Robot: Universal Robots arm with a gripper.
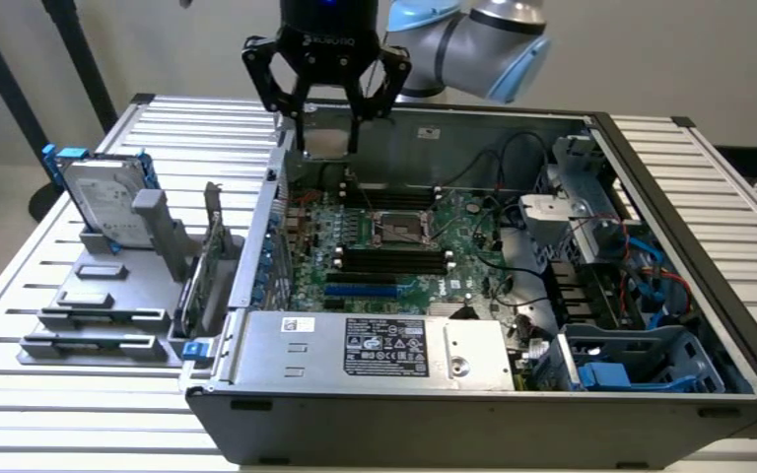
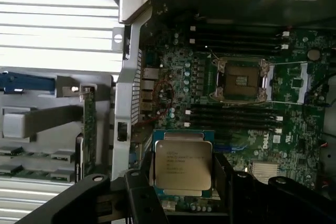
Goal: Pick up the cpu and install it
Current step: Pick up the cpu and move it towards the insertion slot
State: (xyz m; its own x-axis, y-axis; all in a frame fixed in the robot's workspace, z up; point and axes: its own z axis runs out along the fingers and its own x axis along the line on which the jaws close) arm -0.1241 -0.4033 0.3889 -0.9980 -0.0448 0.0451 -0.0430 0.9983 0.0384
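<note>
The cpu (image 2: 182, 166), a small square chip with a silver-grey top and printed text, sits between my black fingers (image 2: 140, 184) in the wrist view. My gripper (image 2: 182, 174) is shut on it. In the exterior view the gripper (image 1: 330, 138) hangs above the back left corner of the open computer case, with the cpu (image 1: 330, 141) as a pale square between its fingers. The bare cpu socket (image 1: 402, 229) lies on the green motherboard, lower and toward the exterior view's right of the gripper. That socket (image 2: 241, 80) has its metal frame around a small gold centre.
A hard drive in a blue frame (image 1: 105, 202) stands on a grey fixture (image 1: 109, 296) at the exterior view's left. The case wall (image 1: 271, 212) rises beside the gripper. Black memory slots (image 1: 394, 259) flank the socket. A power supply (image 1: 378, 345) and cables (image 1: 642, 266) crowd the front and right.
</note>
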